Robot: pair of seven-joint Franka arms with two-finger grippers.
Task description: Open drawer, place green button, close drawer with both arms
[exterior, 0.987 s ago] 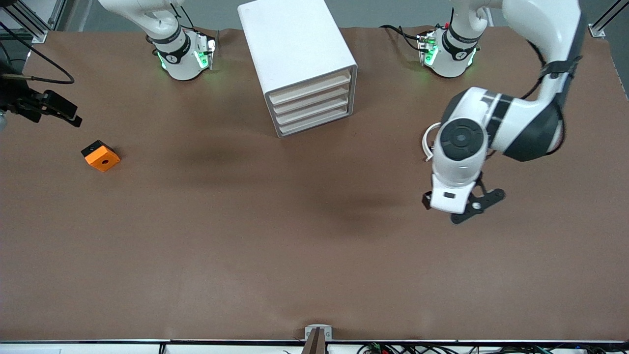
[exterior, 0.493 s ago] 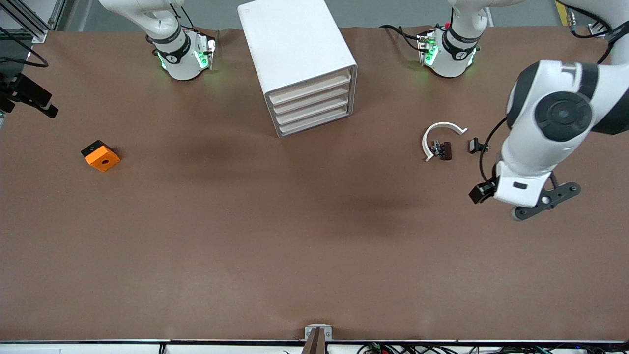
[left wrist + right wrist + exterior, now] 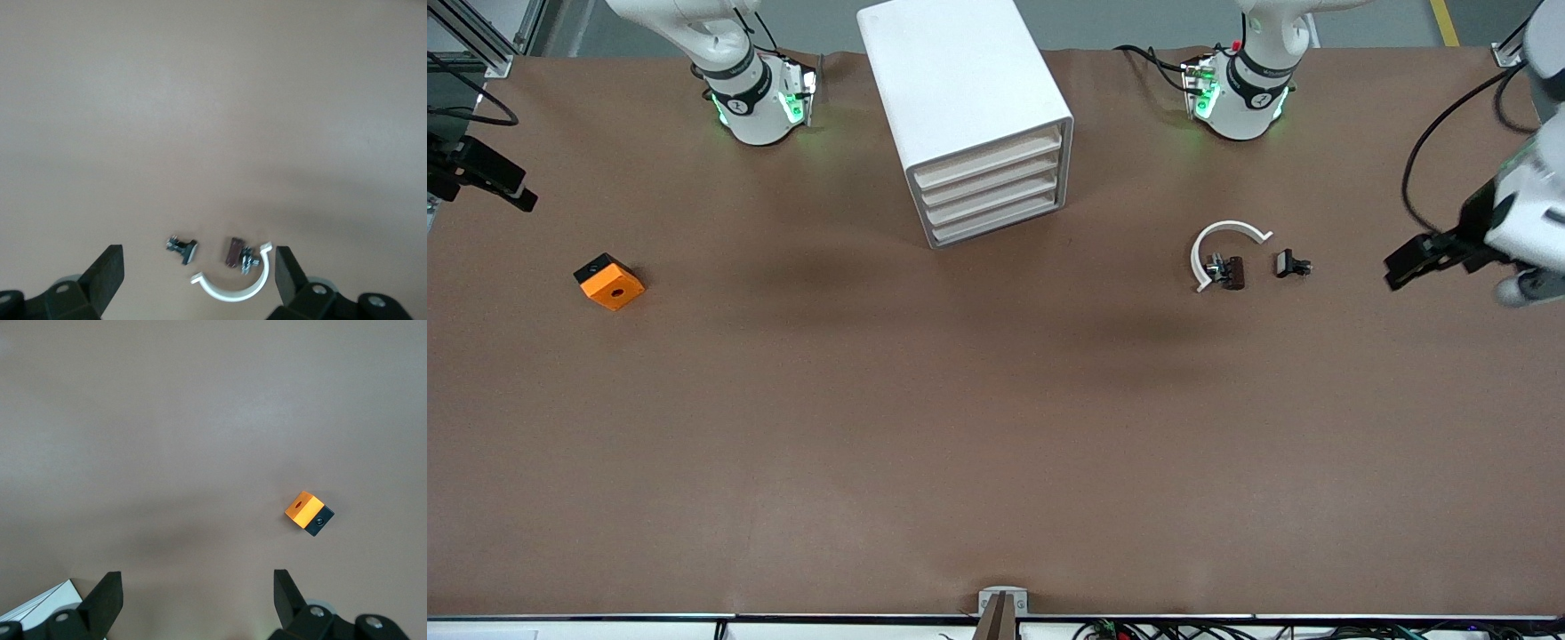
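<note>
The white cabinet point(image 3: 960, 89) stands at the table's back middle with all four drawers shut. The drawer point(image 3: 996, 221) is the lowest one, cream-fronted. No green-capped button shows in any view. My left gripper point(image 3: 1405, 262) is open and empty in the air over the left arm's end of the table. In the left wrist view point(image 3: 198, 280) its fingers frame small parts lying on the table. My right gripper point(image 3: 507, 187) is open and empty over the right arm's end of the table, also seen in the right wrist view point(image 3: 198, 600).
A white C-shaped clip point(image 3: 1221, 246), a dark brown piece point(image 3: 1232, 272) and a small black clip-like piece point(image 3: 1291, 264) lie toward the left arm's end. An orange cube with a hole point(image 3: 609, 282) lies toward the right arm's end, also in the right wrist view point(image 3: 308, 512).
My left arm has swung away toward the left arm's end of the table, uncovering the white clip and small pieces. My right gripper has drawn back a little toward the table's edge.
</note>
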